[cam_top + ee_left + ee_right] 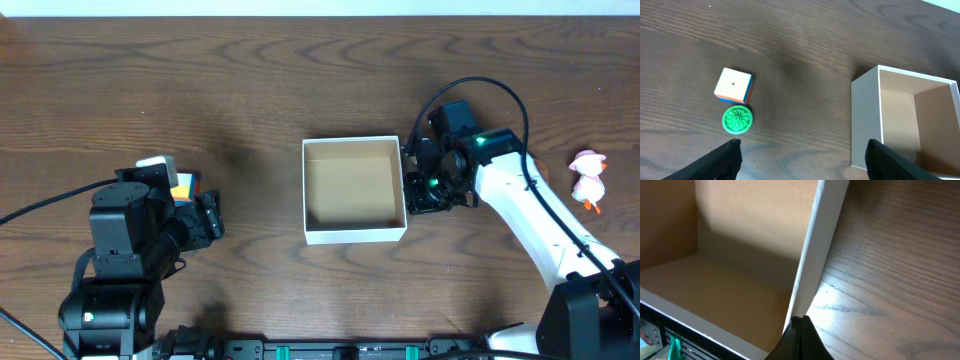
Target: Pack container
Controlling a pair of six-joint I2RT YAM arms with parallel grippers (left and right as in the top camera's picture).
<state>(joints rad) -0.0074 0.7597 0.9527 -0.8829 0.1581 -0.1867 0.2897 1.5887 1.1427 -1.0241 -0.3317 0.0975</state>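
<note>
The container (355, 232) is a square white box with a tan inside. It sits mid-table and nothing shows in it. My right gripper (412, 185) is at its right wall. In the right wrist view the fingers (800, 320) are pressed together on the thin white wall (820, 240). My left gripper (210, 215) is open and empty, left of the box. In the left wrist view its fingers (805, 155) frame bare table, with the box's wall (865, 125) at the right.
A multicoloured cube (733, 85) and a green disc (737, 119) lie together on the table at the left. The cube shows beside the left arm from overhead (183, 185). A pink toy (588, 178) lies at the far right.
</note>
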